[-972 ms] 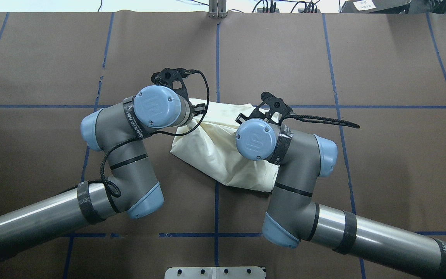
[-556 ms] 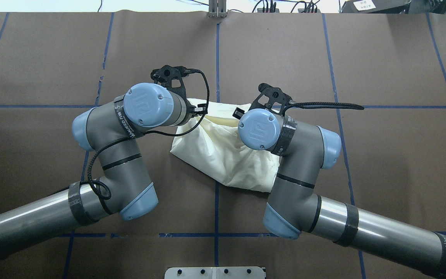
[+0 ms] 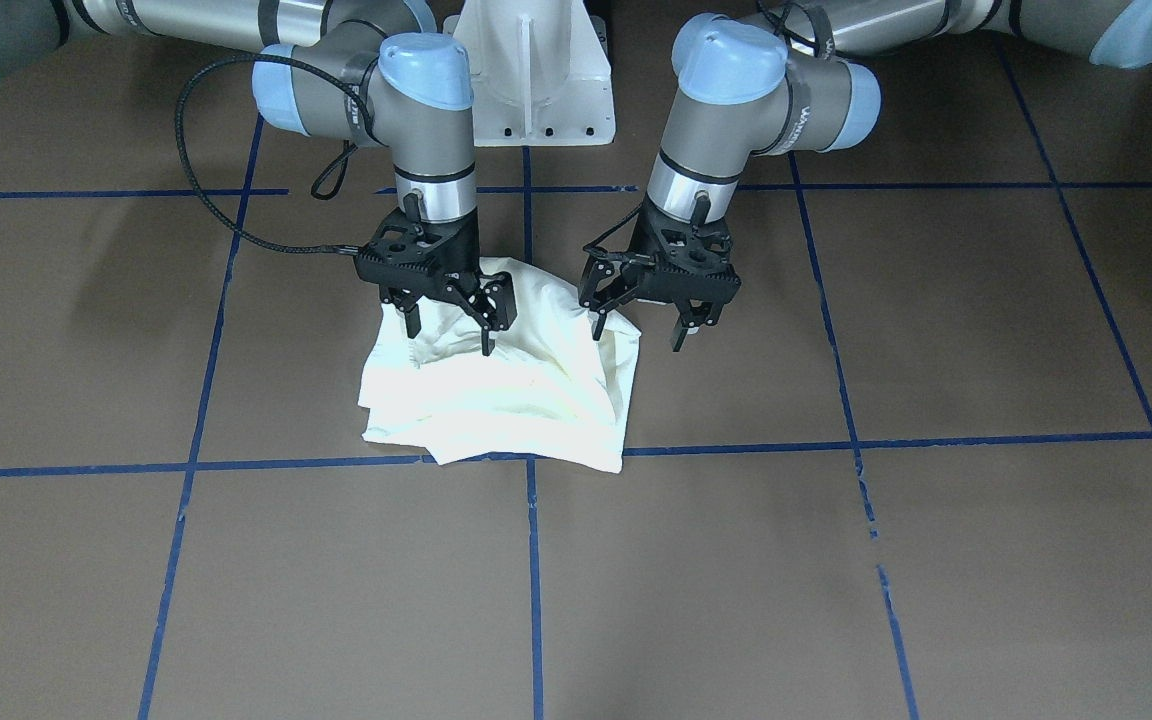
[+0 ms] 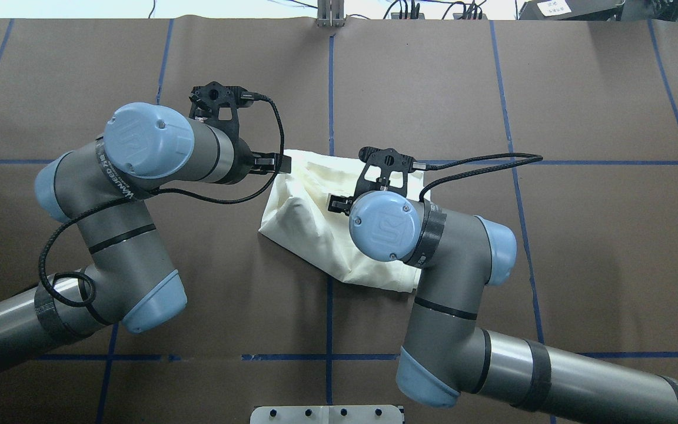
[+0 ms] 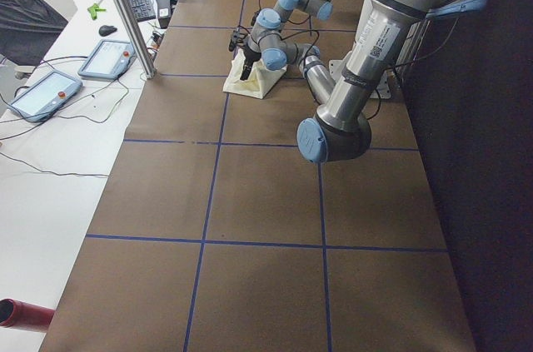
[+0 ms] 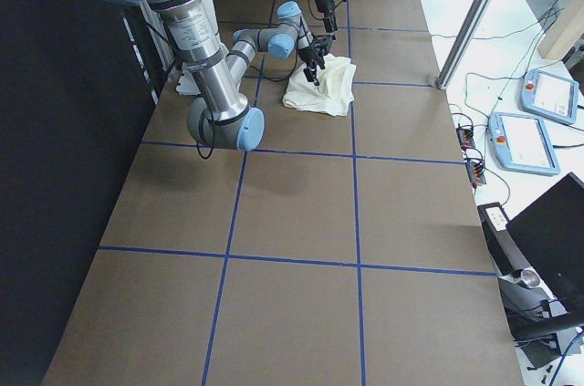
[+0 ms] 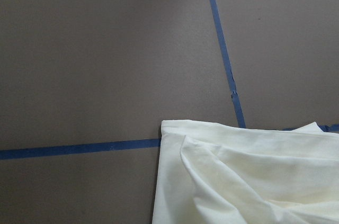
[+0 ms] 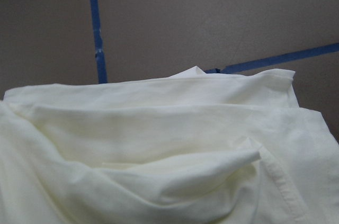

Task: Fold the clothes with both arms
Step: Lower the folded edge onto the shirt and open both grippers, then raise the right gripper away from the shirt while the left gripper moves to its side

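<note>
Moved: the left arm (image 4: 116, 235) has swung outward, off the shirt (image 3: 521, 405); the right arm (image 4: 451, 277) has shifted in over the cloth.
Table (image 3: 836, 560): brown covering crossed by blue tape lines (image 3: 534, 580).
Shirt: a crumpled, partly folded heap near the table's middle, plain white side up. Its near edge lies along a tape line.
Right claw (image 3: 450, 342): released, fingers spread and pointing down over the creases on the shirt's far part. Whether the tips touch the cloth cannot be told.
Left claw (image 3: 637, 343): released, holding nothing. One finger is at the shirt's side edge, the other over bare table.
Base (image 3: 536, 75): white pedestal at the far edge, between the two arms.
</note>
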Robot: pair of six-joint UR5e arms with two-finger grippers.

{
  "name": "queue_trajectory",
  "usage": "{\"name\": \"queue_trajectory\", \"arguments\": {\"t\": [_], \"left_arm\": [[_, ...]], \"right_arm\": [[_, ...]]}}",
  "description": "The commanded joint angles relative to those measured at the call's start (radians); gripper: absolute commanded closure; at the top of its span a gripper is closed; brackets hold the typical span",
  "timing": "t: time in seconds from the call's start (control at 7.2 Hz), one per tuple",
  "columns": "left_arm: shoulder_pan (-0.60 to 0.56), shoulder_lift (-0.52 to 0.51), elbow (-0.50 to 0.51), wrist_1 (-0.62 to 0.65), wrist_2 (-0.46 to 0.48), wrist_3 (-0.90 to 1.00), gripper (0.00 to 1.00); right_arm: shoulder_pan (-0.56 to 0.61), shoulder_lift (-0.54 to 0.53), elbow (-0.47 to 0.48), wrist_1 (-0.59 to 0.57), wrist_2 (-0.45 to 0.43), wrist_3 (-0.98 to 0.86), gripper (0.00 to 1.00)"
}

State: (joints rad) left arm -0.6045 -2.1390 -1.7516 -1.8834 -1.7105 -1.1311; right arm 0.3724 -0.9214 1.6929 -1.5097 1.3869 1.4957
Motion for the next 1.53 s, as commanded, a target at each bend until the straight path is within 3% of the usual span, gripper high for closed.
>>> {"name": "queue_trajectory", "arguments": {"t": [0.0, 0.42, 0.69, 0.83, 1.11, 1.39], "left_arm": [[-0.001, 0.005, -0.002, 0.000, -0.001, -0.003, 0.00], [0.000, 0.005, -0.003, 0.000, -0.001, -0.004, 0.00], [0.000, 0.007, -0.002, -0.002, -0.001, -0.004, 0.00], [0.002, 0.005, -0.002, 0.000, -0.001, -0.006, 0.00], [0.003, 0.005, -0.003, 0.000, -0.001, -0.007, 0.00], [0.002, 0.014, -0.003, -0.060, -0.003, 0.007, 0.00]], "right_arm": [[-0.059, -0.004, -0.030, -0.001, -0.077, -0.129, 0.00], [-0.020, 0.004, -0.105, -0.004, -0.078, -0.170, 0.00], [0.069, 0.006, -0.159, -0.003, -0.068, -0.186, 0.00], [0.136, 0.004, -0.174, -0.003, -0.004, -0.218, 0.00], [0.213, -0.001, -0.205, -0.001, 0.037, -0.241, 0.00], [0.308, 0.010, -0.176, 0.059, 0.261, -0.259, 0.00]]}}
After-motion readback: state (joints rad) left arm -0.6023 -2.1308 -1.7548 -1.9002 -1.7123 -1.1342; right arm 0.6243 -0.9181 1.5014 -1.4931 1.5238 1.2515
